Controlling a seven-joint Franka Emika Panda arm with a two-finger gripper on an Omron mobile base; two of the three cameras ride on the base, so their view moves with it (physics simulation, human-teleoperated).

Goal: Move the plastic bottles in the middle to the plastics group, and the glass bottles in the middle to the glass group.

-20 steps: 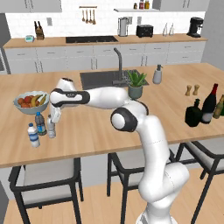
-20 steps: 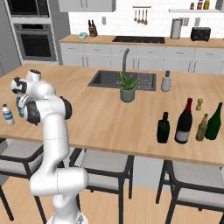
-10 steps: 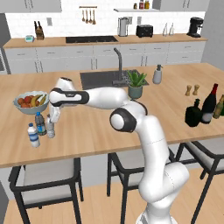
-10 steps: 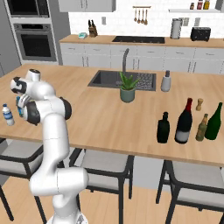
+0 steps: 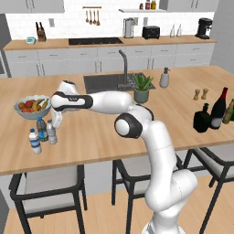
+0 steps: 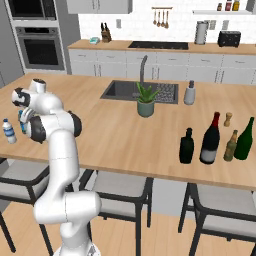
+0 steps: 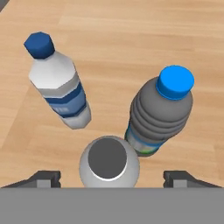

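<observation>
Gripper [image 7: 109, 177] hangs directly over the pale-grey bottle [image 7: 109, 162], its two dark tips spread wide to either side of the cap with clear gaps between tip and bottle, so nothing is clamped. That bottle stands on the wooden island counter [image 5: 100, 132] close beside the two bottles of the plastics group: the white-labelled bottle [image 7: 57, 81] and the darker blue-capped bottle [image 7: 159, 111]. In the left base view it is the small bottle [image 5: 51, 133] just right of the other two, in front of the fruit bowl [image 5: 31, 108].

This looks like the release of the plastic bottle, so the sound move is a straight lift along the bottle's axis, without swinging sideways until the tips clear the cap; the darker neighbour looks near enough to be knocked.

Its long axis runs vertically, cap up, pointing straight at the hand camera, apparently untilted. Far along the counter the wine bottle [image 6: 210, 139] and the squat black bottle [image 6: 186, 146] stand upright beside the olive-green bottle [image 6: 245, 139].
</observation>
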